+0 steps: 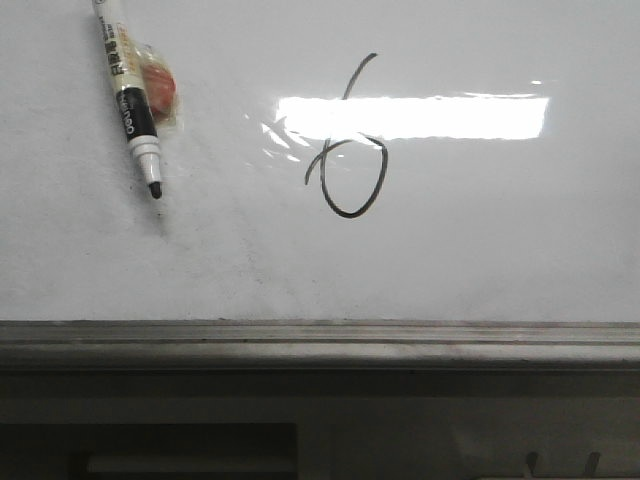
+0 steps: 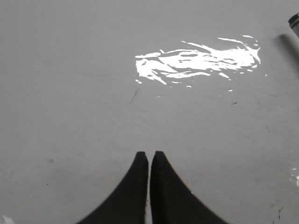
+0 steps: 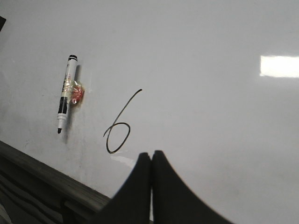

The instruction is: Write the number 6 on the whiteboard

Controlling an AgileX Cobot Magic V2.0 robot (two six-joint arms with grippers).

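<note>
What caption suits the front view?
A black number 6 drawn on the whiteboard, uncapped marker lying to its left.

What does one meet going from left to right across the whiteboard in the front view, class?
Uncapped black-and-white marker pen with a reddish taped patch → thin black hand-drawn number 6 → right end of the bright rectangular light glare, all on the glossy white whiteboard.

A hand-drawn black number 6 [image 1: 347,150] stood on the whiteboard [image 1: 500,240]. The marker [image 1: 128,95] lying on the board carried a printed label, too small and blurred to read.
</note>
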